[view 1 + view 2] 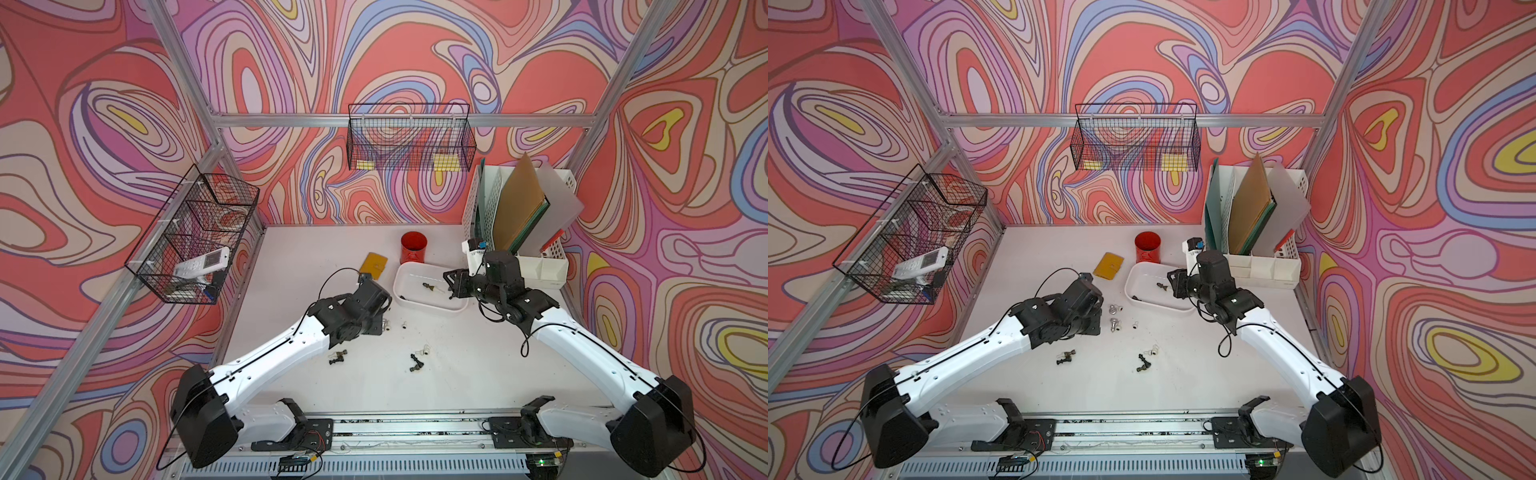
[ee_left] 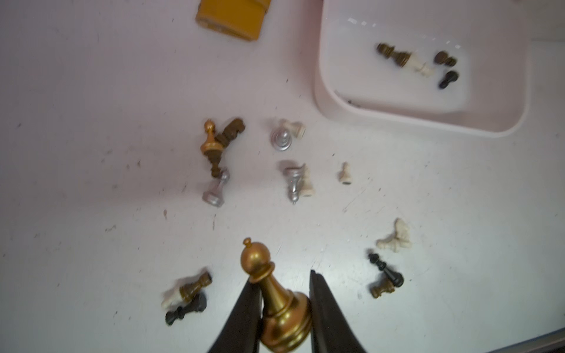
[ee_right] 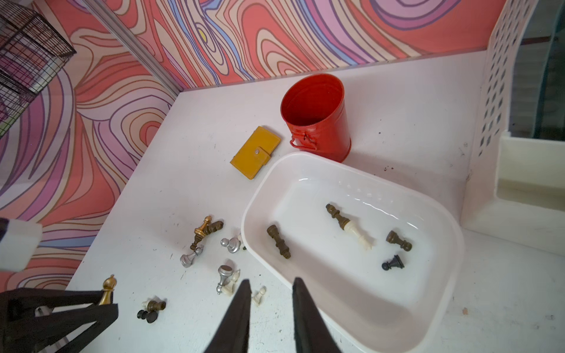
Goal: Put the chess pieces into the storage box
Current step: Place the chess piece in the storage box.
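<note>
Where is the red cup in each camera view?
Top view: red cup at the back, just behind the storage box.
Top view: same spot, behind the box.
Left wrist: not in it.
Right wrist: upright beyond the box, beside the yellow wallet.
Shared landmark: the storage box, in all four views.

1. Bright, even overhead light in both top views; faint, soft shadows lie on the table (image 1: 457, 374)
2. Frame rails (image 1: 291, 120) bow near the edges: wide-angle distortion
3. White glare streaks line the storage box (image 3: 336, 180) wall
4. In the left wrist view the chess pieces (image 2: 279, 139) look soft and blurred
</note>
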Tool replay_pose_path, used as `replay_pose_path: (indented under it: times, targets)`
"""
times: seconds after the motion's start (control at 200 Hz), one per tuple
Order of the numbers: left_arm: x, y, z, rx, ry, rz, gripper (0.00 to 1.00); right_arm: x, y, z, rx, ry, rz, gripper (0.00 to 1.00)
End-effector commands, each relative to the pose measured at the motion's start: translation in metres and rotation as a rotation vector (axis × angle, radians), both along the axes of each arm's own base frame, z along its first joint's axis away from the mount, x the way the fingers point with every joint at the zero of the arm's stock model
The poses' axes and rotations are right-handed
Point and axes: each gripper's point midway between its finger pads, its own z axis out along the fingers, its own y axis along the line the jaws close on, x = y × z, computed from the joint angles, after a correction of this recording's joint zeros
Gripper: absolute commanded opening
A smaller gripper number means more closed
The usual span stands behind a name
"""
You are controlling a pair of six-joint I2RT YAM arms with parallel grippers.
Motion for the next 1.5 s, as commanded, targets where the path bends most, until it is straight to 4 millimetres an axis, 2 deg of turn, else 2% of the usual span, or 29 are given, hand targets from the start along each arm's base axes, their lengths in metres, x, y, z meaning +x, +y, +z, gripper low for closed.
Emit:
replay_pose_path:
  times: [0.0,0.055,0.06,0.075,0.165,0.32,0.511,0.631,0.806,0.961,1.267,1.367,1.497]
  targets:
    - [0.050,-0.038,0.034,0.008,-0.199,-0.087,0.22,0.005,-0.006,0.012,-0.002,-0.056,-0.036,0.26]
    - [0.071,-0.057,0.042,-0.003,-0.251,-0.114,0.22,0.005,-0.008,0.019,-0.005,-0.073,-0.046,0.26]
    - [0.072,-0.059,0.037,0.006,-0.244,-0.118,0.22,0.005,-0.009,0.020,-0.006,-0.076,-0.046,0.26]
    - [0.077,-0.066,0.043,-0.008,-0.270,-0.128,0.22,0.004,-0.010,0.021,-0.006,-0.081,-0.049,0.26]
    - [0.107,-0.095,0.040,-0.007,-0.316,-0.155,0.22,0.000,-0.018,0.033,-0.013,-0.119,-0.078,0.26]
    - [0.144,-0.140,0.020,-0.013,-0.340,-0.214,0.21,-0.013,-0.039,0.050,-0.035,-0.177,-0.144,0.26]
    - [0.169,-0.163,-0.003,-0.011,-0.377,-0.223,0.21,-0.026,-0.059,0.063,-0.085,-0.215,-0.196,0.26]
    - [0.176,-0.174,-0.017,-0.012,-0.390,-0.242,0.21,-0.030,-0.065,0.068,-0.101,-0.231,-0.213,0.26]
    - [0.180,-0.178,-0.040,0.010,-0.360,-0.248,0.21,-0.030,-0.066,0.070,-0.104,-0.240,-0.217,0.26]
    - [0.187,-0.170,-0.060,0.072,-0.363,-0.219,0.22,-0.030,-0.065,0.067,-0.099,-0.230,-0.212,0.26]
    - [0.208,-0.159,-0.087,0.137,-0.353,-0.161,0.26,-0.035,-0.067,0.062,-0.096,-0.217,-0.212,0.27]
    - [0.210,-0.157,-0.091,0.148,-0.342,-0.149,0.31,-0.037,-0.068,0.062,-0.097,-0.214,-0.214,0.27]
    - [0.211,-0.154,-0.084,0.154,-0.351,-0.131,0.40,-0.039,-0.068,0.061,-0.094,-0.209,-0.213,0.27]
